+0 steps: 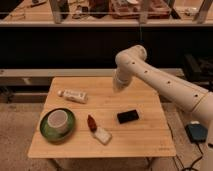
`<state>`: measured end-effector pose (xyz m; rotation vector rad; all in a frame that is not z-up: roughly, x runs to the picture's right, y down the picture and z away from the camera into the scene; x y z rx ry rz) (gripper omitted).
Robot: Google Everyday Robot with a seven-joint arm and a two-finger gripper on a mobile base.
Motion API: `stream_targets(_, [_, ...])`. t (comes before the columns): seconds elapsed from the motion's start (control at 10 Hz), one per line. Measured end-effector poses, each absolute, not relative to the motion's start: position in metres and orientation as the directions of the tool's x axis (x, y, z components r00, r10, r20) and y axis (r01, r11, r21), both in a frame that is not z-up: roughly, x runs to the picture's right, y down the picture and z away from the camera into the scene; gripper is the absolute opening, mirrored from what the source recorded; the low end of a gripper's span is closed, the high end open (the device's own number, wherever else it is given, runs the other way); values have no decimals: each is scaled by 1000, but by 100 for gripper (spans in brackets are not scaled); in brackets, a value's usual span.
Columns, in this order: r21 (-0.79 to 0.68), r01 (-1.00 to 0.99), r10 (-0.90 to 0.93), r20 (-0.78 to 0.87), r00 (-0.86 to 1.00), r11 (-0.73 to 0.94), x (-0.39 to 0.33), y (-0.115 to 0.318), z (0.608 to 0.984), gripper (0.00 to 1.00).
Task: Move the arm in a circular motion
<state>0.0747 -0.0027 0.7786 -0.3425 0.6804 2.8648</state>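
Observation:
The arm (165, 85) is glossy cream-white, made of thick tubular segments with small dark screw holes. It reaches in from the right edge, bends at a rounded joint (131, 56) and points down. Its stubby tip, the gripper (119, 84), hangs above the back middle of the wooden table (145, 135). It holds nothing that I can see and touches nothing on the table.
On the table lie a white tube (73, 95) at the back left, a green plate (46, 131) with a white bowl (58, 120) at the front left, a red-and-white item (97, 130) and a black block (128, 116). A dark shelf unit stands behind; a blue-grey box (196, 132) lies on the floor at the right.

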Motion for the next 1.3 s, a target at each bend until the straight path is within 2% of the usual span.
stream_targets(0.4, [445,-100,21,-180,-983,-890,119,1,767,0])
stream_targets(0.7, [498,86,-123,-43,-991,-863,185,18,744,0])
stream_targets(1.0, [514,341,-331,114,-937,-787,257,49,713,0])
stream_targets(1.2, [509,533,-494,224,-840,-676,299,86,685,1])
stream_targets(1.3, [490,603,-549,270,-791,-629,314,99,674,6])
